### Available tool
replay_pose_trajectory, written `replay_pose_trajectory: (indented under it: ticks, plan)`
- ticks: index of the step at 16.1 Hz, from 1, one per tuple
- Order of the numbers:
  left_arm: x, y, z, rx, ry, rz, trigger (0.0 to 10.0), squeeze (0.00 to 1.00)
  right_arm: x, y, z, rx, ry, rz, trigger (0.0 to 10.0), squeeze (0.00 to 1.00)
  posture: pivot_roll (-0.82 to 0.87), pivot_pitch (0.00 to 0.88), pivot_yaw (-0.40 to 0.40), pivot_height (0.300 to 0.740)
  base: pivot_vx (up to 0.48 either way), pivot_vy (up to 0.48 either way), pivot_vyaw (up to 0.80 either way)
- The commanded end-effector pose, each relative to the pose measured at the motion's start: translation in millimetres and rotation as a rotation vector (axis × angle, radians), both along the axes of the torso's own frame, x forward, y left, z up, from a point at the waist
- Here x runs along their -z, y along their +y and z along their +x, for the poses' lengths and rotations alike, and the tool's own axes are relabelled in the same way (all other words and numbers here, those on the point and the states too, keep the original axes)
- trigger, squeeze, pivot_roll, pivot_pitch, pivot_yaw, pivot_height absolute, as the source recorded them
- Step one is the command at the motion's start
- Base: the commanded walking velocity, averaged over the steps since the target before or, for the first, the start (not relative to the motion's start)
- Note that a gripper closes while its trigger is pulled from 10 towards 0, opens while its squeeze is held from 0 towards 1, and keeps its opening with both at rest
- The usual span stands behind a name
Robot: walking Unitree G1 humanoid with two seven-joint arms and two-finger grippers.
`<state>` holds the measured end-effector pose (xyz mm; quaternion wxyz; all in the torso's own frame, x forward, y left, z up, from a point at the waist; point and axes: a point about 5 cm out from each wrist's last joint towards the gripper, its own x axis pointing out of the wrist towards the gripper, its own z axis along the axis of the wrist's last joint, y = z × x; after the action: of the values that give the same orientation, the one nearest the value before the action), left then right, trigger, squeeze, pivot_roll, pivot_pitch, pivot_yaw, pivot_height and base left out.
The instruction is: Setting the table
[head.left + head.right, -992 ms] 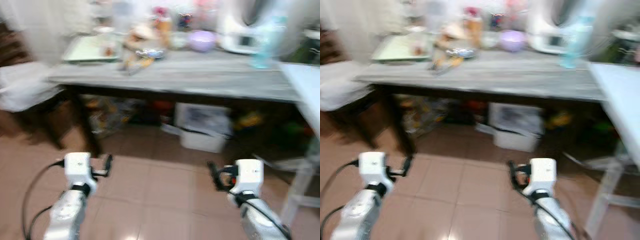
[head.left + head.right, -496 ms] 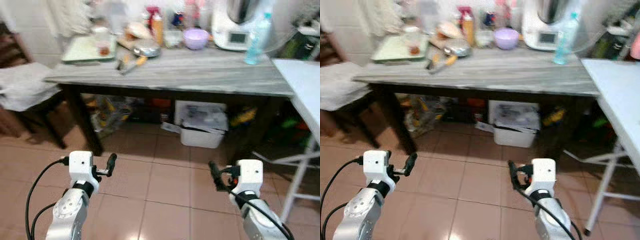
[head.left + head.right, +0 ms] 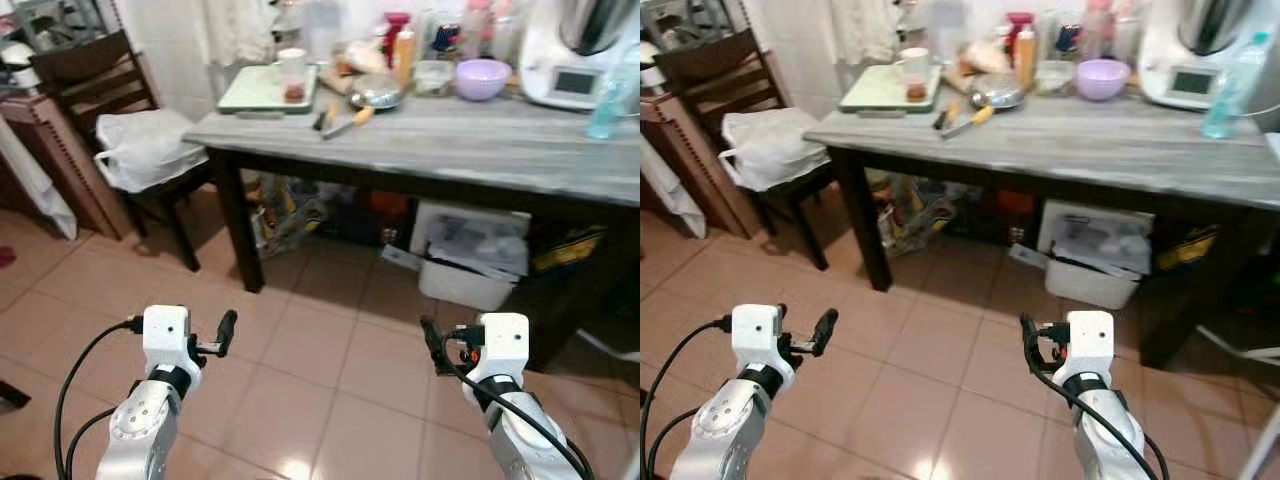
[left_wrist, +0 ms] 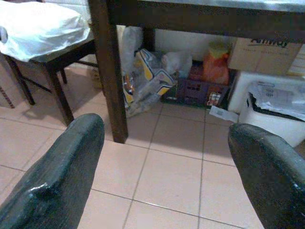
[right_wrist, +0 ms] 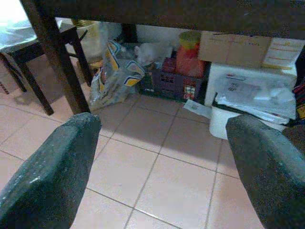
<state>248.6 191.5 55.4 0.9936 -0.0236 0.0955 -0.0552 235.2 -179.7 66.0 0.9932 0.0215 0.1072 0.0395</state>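
My left gripper (image 4: pixel 167 162) has its two black fingers spread wide with nothing between them, and my right gripper (image 5: pixel 164 164) stands just as wide and just as empty; both hang low before me over the terracotta tiled floor (image 3: pixel 330 400), well short of the table. Between my left fingers I see a dark wooden table leg (image 4: pixel 108 71), and past it, under the table, a crumpled yellow-and-white plastic bag (image 4: pixel 143 78), an orange bag (image 4: pixel 217 67), a cardboard box (image 4: pixel 267 52) and a white plastic bin lined with paper (image 3: pixel 470 265). Beyond that stands the grey wood-grain table with dark legs (image 3: pixel 480 150), and the things for setting it lie along its far side: a pale green tray (image 3: pixel 262 90) at its left corner with a white cup (image 3: pixel 292 62) on it, next a pair of knives with wooden and orange handles (image 3: pixel 340 120), a shiny metal lidded dish (image 3: pixel 375 93), an orange bottle (image 3: pixel 404 52), a clear container (image 3: pixel 432 75) and a lilac bowl (image 3: pixel 482 78). To my right on the table sit a white kitchen machine with a small screen (image 3: pixel 580 75) and a clear blue water bottle (image 3: pixel 608 100). To my left of the table, a dark wooden chair (image 3: pixel 100 90) carries a white plastic bag (image 3: pixel 150 150) on its seat.
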Motion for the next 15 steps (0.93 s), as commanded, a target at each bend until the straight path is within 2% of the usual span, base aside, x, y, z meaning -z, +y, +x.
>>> replay_pose_trajectory:
  ticks: [1,8,15]
  plan:
    - [-3.7,4.1,1.7,-0.002,-0.017,0.015,10.0,0.0,-2.5,6.1,2.0,-0.003,-0.016,0.017,10.0,0.0,0.0,0.058,0.037,0.74,0.0,0.247,0.0]
    - [-1.5,-4.7,-1.1,0.02,-0.017,-0.005,10.0,0.0,-3.3,5.1,4.8,0.0,-0.016,0.012,10.0,0.0,0.0,0.063,0.031,0.74,0.0,0.0,0.0]
    - [-3.2,-13.3,-1.4,0.06,-0.031,-0.018,10.0,0.0,-3.3,4.8,5.4,0.004,-0.015,0.013,10.0,0.0,-0.01,0.065,0.029,0.74,0.0,0.0,-0.78]
